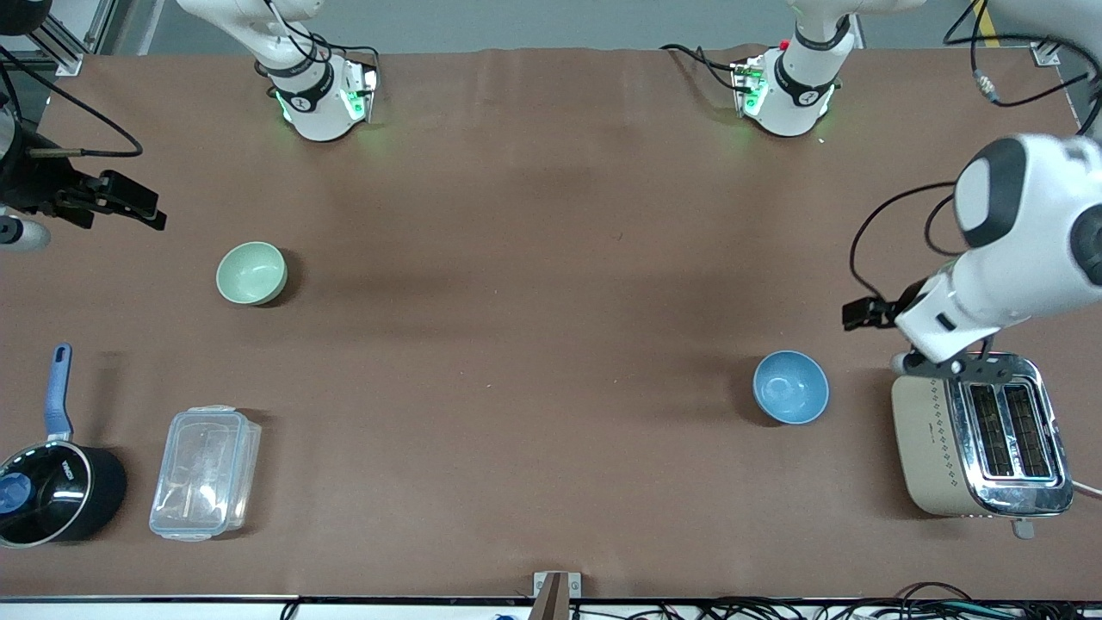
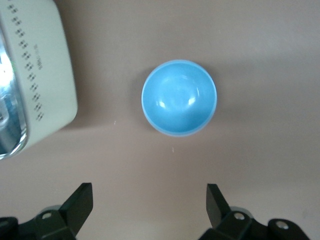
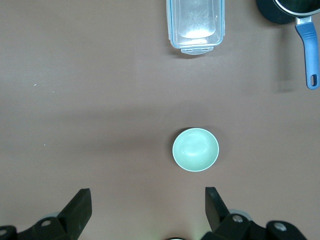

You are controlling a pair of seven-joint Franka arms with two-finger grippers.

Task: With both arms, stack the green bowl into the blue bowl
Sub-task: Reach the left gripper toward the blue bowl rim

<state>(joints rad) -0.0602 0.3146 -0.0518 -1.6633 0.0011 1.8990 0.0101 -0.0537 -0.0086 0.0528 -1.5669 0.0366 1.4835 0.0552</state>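
Front view, starting at the right arm's end: the right gripper hangs over the table edge, its arm mostly cut off by the frame. Using the green bowl as our marker, it sits upright on bare cloth; the saucepan and clear plastic box lie nearer the camera than it. Open brown table stretches from the green bowl toward the left arm's end, where the blue bowl sits just beside the toaster. The left arm's bulk partly hides its own fingers here. Left wrist view fills that in: left gripper spread wide, empty, above the blue bowl. Right wrist view: right gripper equally wide, empty, green bowl below.
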